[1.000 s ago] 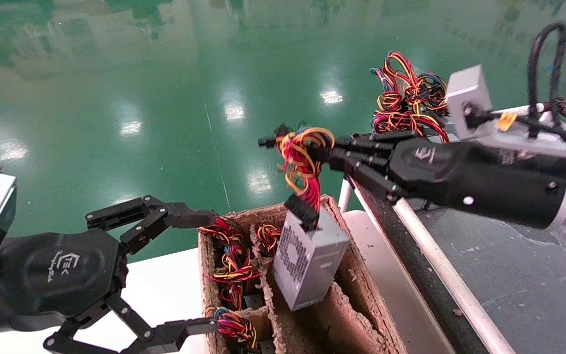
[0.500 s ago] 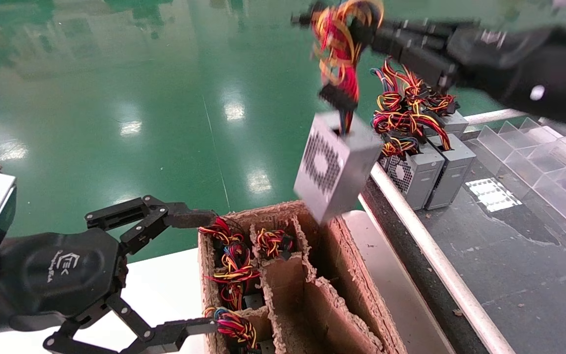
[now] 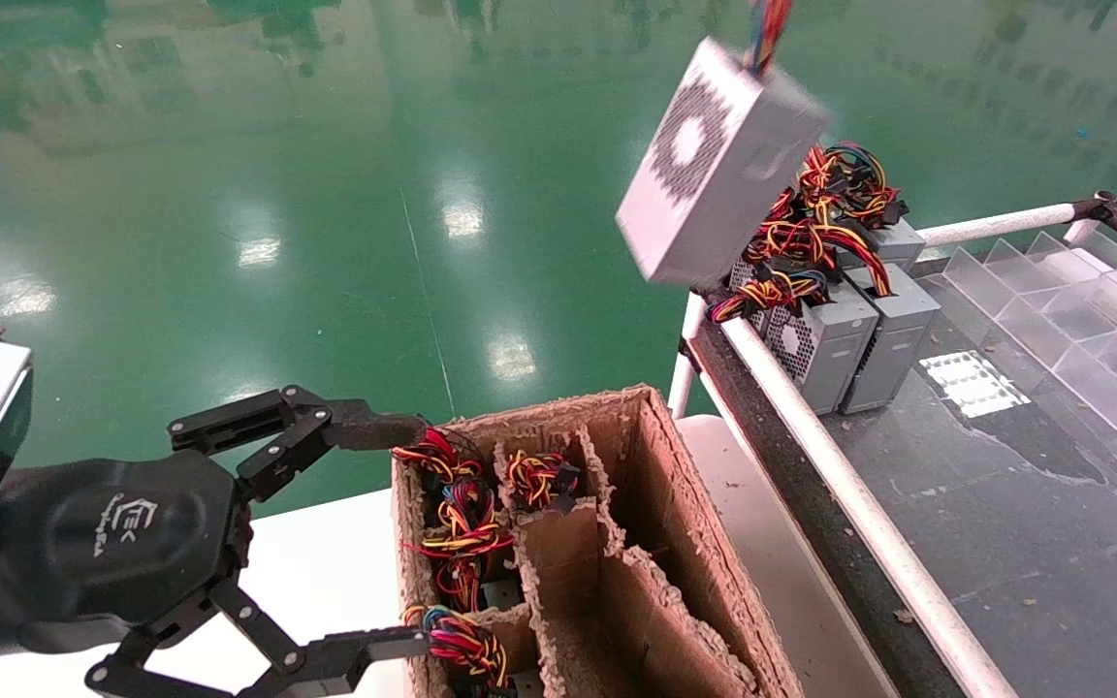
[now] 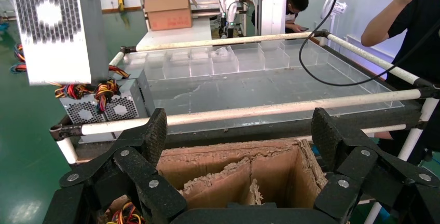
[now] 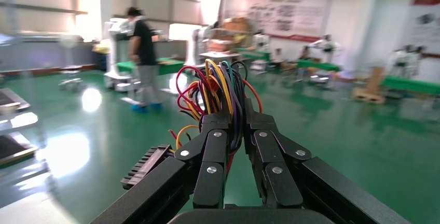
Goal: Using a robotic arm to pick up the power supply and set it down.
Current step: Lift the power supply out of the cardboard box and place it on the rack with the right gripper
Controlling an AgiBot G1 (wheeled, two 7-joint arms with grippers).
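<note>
A white logo marks my wide-spread left hand (image 3: 394,538) beside the carton (image 3: 655,543), while my right hand (image 5: 237,130) pinches the power supply's (image 3: 714,165) wires (image 5: 218,92) aloft.

I see a white table (image 3: 335,553) carrying the brown divided carton (image 3: 655,543), beside the carton a dark railed bench (image 3: 1005,523), grey supplies (image 3: 849,330) and clear trays (image 3: 1092,330) on it
</note>
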